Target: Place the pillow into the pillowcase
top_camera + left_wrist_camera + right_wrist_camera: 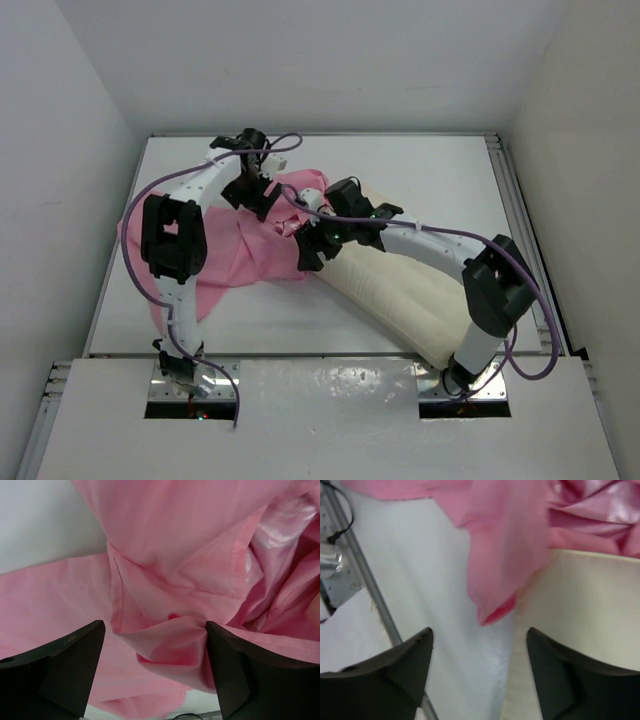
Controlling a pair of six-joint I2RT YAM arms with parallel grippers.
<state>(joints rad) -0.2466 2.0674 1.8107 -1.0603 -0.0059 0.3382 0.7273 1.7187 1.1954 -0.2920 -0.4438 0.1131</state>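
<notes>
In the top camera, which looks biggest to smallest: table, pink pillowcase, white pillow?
1. Table.
2. Pillowcase.
3. Pillow, though part is hidden under the right arm, so the last two are unsure.

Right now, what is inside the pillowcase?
Nothing certain. The pillow lies almost wholly outside; its far end meets the pillowcase under the right gripper, and pink folds hide whether that end is in.
</notes>
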